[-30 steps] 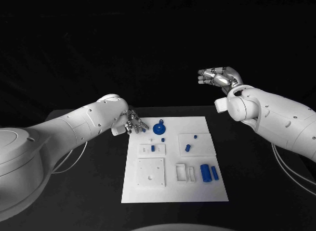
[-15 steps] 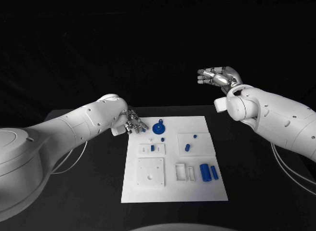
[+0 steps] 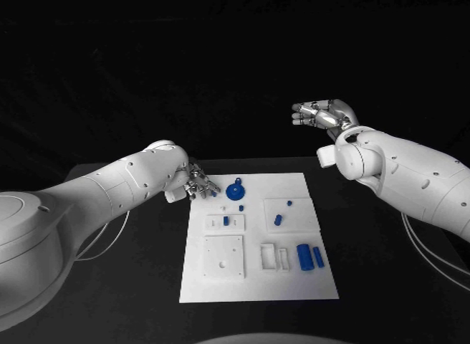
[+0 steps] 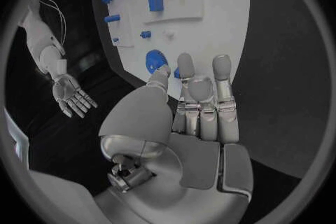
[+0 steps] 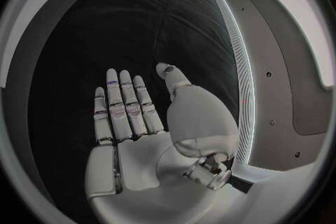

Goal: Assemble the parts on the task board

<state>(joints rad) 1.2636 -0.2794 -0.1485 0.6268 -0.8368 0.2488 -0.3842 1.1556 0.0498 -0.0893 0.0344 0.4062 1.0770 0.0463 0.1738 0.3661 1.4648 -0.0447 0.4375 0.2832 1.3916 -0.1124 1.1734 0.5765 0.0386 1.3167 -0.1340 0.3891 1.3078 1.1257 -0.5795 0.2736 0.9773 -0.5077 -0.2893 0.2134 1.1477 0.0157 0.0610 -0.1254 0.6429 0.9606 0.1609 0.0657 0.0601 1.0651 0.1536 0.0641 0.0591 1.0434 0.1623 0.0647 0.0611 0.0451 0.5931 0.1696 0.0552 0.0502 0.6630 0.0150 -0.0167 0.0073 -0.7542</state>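
Dim all round, light falls brightest on the white task board (image 3: 258, 236), the black table (image 3: 132, 236) around it swallows shadows, and wrist views bend straight edges.

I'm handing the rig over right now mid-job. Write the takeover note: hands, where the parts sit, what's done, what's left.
Left hand: empty, fingers curled, low at the far-left corner of the task board, beside the round blue part.
Right hand: empty, fingers apart, raised well clear beyond the board's far right.
Parts: round blue part at the far edge; small blue pieces mid-board; two blue upright pieces near right.
Done: nothing is being held; how far the assembly has got cannot be told.
Left: probably pick up the round part first, then seat the rest.
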